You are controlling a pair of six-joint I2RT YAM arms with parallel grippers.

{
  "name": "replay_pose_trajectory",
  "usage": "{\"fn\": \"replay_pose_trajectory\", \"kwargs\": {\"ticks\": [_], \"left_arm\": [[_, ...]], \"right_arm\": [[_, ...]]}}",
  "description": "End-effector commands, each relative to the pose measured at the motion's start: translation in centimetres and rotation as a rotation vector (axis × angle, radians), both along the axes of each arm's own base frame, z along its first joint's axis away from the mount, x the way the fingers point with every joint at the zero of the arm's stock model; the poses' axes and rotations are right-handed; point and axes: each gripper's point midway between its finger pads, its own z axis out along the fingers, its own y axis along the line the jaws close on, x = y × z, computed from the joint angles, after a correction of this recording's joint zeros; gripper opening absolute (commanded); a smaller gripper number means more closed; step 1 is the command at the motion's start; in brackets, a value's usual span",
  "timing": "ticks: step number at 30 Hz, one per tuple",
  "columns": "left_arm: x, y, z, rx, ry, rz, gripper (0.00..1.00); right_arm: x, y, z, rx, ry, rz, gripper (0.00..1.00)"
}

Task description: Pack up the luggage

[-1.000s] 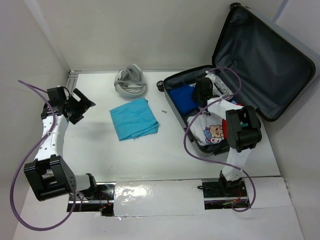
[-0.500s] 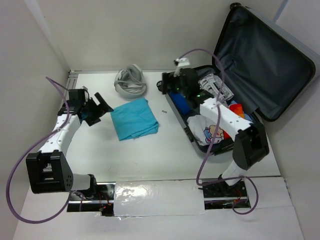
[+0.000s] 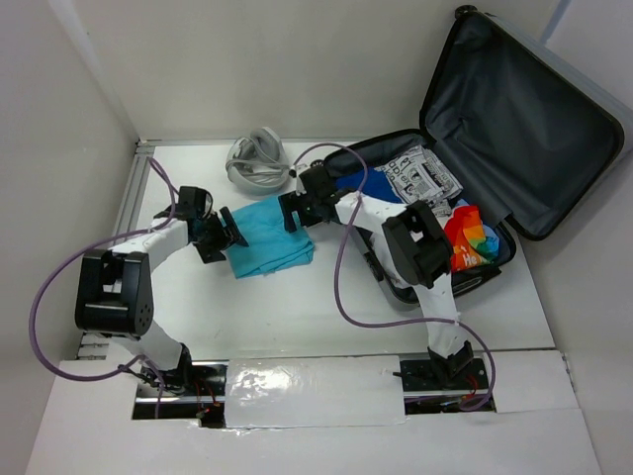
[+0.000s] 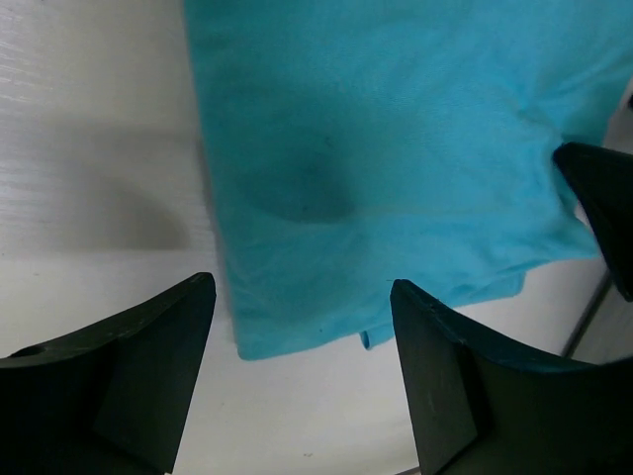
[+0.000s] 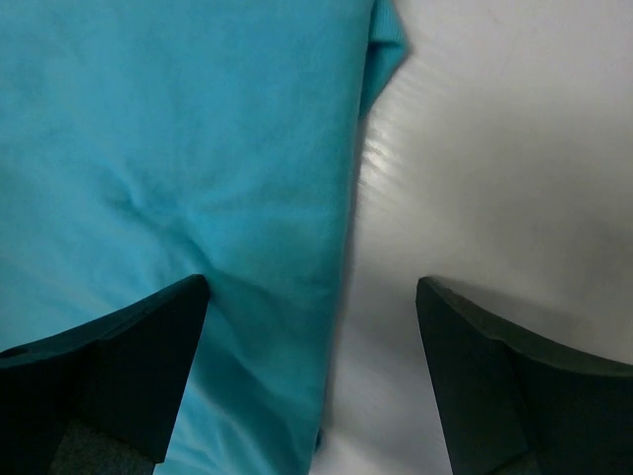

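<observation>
Partly under left claw (image 4: pixel 300 287) (right claw (image 5: pixel 312 284) too): cloth (image 3: pixel 267 242)

The work surface is a flat white table (image 3: pixel 297 317) with a smooth, slightly glossy finish. A plain white back wall (image 3: pixel 277 69) and a white left wall (image 3: pixel 49 148) enclose it, and a white panel (image 3: pixel 593 297) closes the right side. A metal rail (image 3: pixel 135 188) runs along the left table edge. A strip of silvery tape (image 3: pixel 312 381) covers the near edge. Lighting is diffuse and comes from overhead, so shadows are soft.
</observation>
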Motion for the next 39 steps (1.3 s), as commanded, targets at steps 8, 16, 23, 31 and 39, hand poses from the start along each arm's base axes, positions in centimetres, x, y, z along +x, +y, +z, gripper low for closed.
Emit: {"fn": "replay_pose_trajectory", "kwargs": {"ticks": [8, 16, 23, 31, 39], "left_arm": [[1.6, -0.1, -1.5, 0.027, -0.003, -0.010, 0.84], [1.5, -0.2, -3.0, 0.021, 0.033, -0.015, 0.80], [1.4, -0.2, -3.3, 0.021, 0.043, -0.015, 0.80], [1.3, -0.6, -3.3, 0.022, 0.043, -0.024, 0.79], [0.8, -0.2, -3.0, 0.038, 0.039, -0.016, 0.79]], "right_arm": [[-0.3, 3.1, -1.9, -0.035, 0.017, 0.008, 0.93], [-3.6, 3.2, -2.4, 0.030, 0.091, 0.088, 0.77], [-5.2, 4.4, -0.5, 0.195, 0.137, 0.158, 0.58], [-3.2, 4.9, 2.2, 0.373, 0.125, 0.092, 0.33], [-3.3, 5.1, 4.4, 0.421, 0.090, 0.099, 0.00]]}}
